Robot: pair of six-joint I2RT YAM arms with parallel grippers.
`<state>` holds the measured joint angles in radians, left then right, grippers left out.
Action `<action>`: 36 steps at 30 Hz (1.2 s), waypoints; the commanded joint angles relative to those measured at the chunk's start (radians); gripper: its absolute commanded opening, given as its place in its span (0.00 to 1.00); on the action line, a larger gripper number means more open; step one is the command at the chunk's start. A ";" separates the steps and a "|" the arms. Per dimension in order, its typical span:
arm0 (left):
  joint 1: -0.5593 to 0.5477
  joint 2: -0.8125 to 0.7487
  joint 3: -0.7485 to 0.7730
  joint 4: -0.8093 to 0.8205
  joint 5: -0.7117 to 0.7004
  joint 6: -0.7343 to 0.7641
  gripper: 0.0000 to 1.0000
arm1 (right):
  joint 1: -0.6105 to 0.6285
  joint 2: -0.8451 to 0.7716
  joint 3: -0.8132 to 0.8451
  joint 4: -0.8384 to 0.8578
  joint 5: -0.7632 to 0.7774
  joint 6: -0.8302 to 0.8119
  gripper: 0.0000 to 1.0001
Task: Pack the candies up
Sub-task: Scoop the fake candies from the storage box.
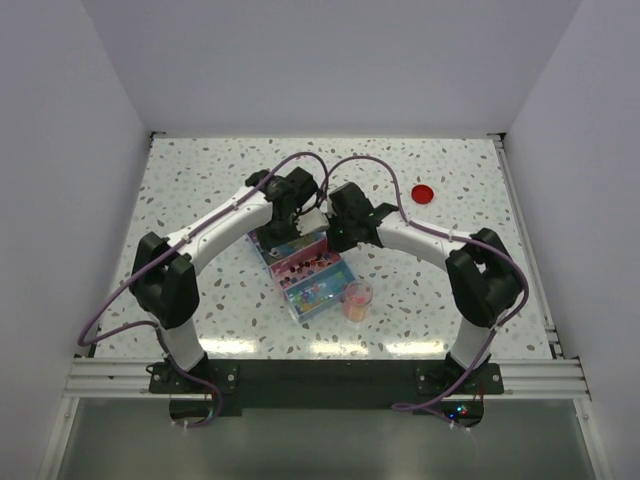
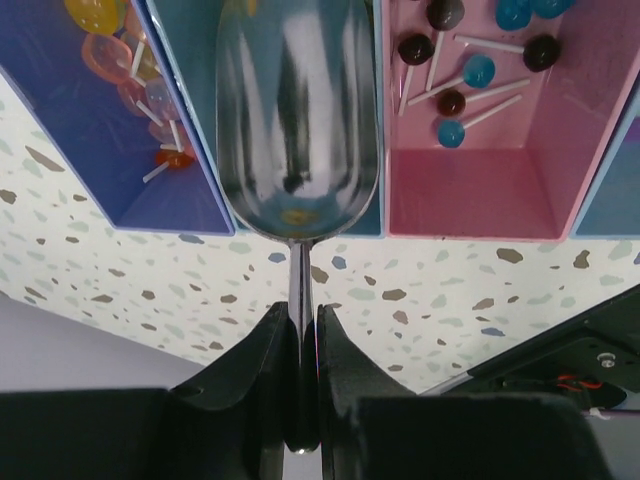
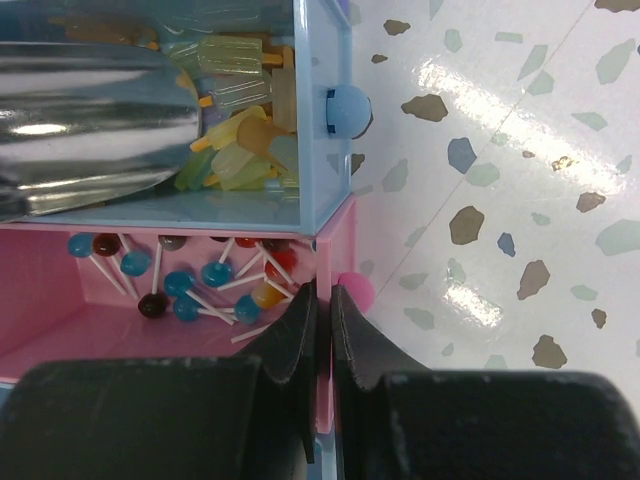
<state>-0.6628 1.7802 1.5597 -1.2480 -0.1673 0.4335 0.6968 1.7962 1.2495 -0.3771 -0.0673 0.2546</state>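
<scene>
Round red lid (image 1: 423, 193) lying on speckled table (image 1: 200, 180), well apart from compartment box (image 1: 305, 272). Shiny metal scoop (image 2: 297, 110) reaching between purple compartment (image 2: 160, 212) and pink compartment (image 2: 480, 190); clear cup (image 1: 357, 299) standing beside box.

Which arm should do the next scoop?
Left. The left gripper is shut on the scoop handle, bowl over the blue bin; the right gripper is clamped on the pink bin wall.

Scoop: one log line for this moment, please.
left end effector: shut on scoop; right end effector: shut on pink tray wall; candies: in trays
</scene>
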 commanded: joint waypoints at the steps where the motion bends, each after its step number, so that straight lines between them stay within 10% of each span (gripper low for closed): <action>1: -0.012 0.064 -0.049 0.076 0.120 -0.065 0.00 | 0.021 -0.029 -0.031 0.109 -0.117 0.014 0.00; 36: 0.011 -0.053 -0.095 0.562 0.417 -0.228 0.00 | -0.006 0.038 -0.045 0.176 -0.232 0.064 0.00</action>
<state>-0.6037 1.7638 1.4006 -1.0702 -0.0486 0.1913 0.6537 1.7779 1.1961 -0.3035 -0.1520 0.2672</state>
